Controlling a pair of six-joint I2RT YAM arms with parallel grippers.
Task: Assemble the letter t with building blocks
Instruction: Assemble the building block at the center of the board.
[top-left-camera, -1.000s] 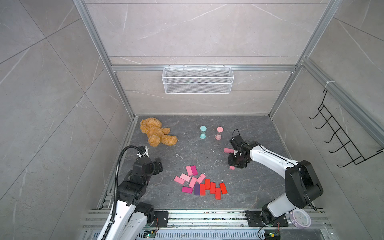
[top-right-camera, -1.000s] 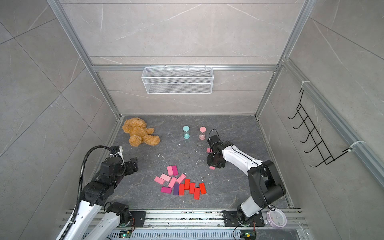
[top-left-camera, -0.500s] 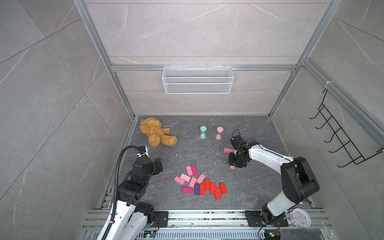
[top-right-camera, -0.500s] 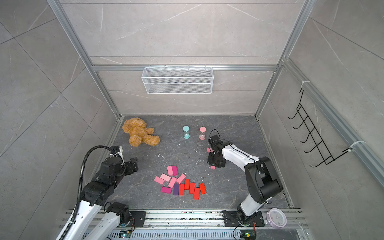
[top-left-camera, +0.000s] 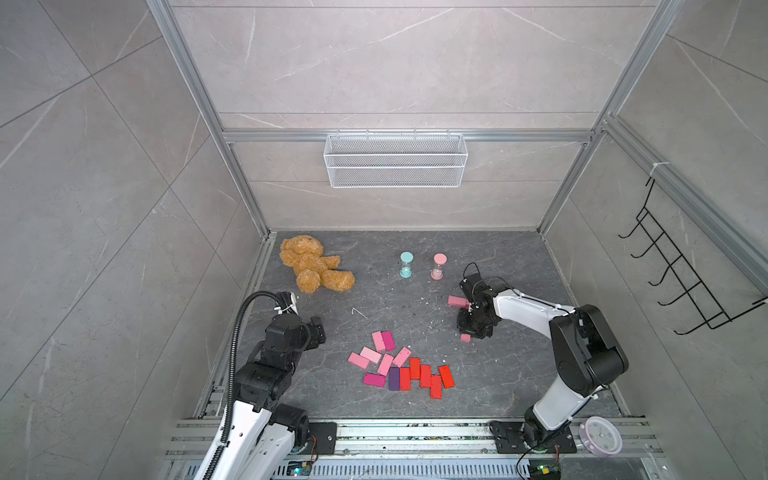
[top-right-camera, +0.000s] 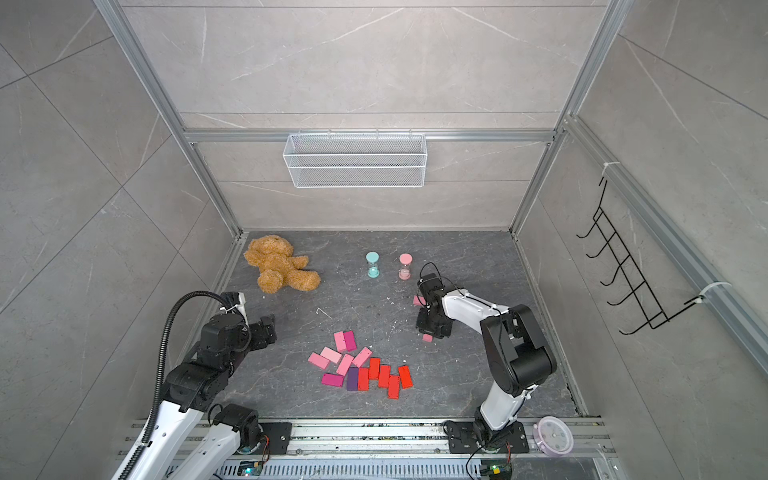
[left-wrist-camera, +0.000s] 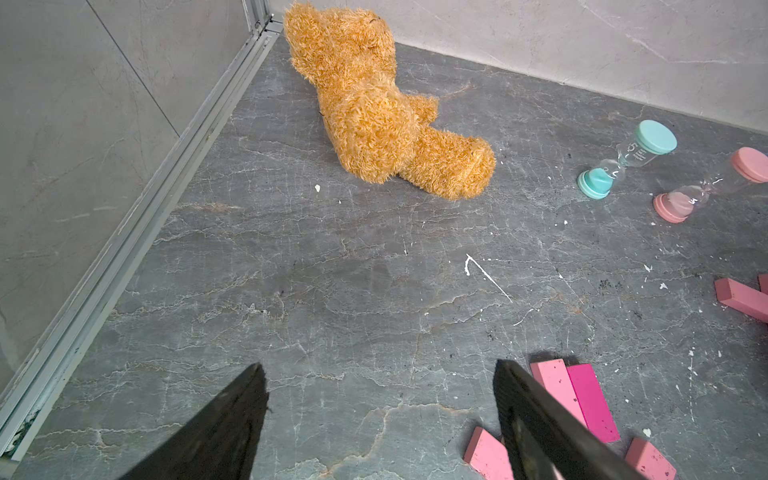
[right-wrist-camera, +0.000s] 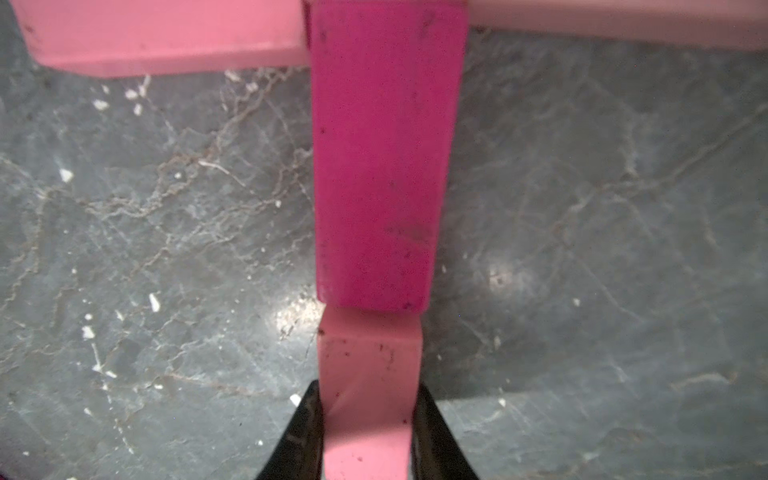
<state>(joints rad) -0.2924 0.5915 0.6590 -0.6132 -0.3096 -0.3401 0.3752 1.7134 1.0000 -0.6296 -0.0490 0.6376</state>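
the right gripper (right-wrist-camera: 368, 401) is clamping its black fingers narrowly on a light pink block (right-wrist-camera: 368, 365), holding it low over the dark stone floor (right-wrist-camera: 166, 249). the block's far end is butting against a magenta block (right-wrist-camera: 380, 166) lying in line with it. at the magenta block's other end, crosswise pink blocks (right-wrist-camera: 166, 37) are stretching out to either side. in both top views the right arm is reaching in from the front rail, its gripper (top-left-camera: 473, 328) pointing down at this small group, with one end of the crosswise blocks (top-left-camera: 456, 301) showing beside the wrist. the left gripper (left-wrist-camera: 378, 365) is hovering wide apart and empty above bare floor, just beside the edge of the loose blocks (top-left-camera: 399, 368). these are lying scattered flat near the front middle: pink, magenta, one purple and a row of red. a teddy bear (top-left-camera: 311, 264) is lying on its back toward the rear left corner, and two hourglass timers (top-left-camera: 422, 266) are standing side by side near the back wall, behind the right gripper.
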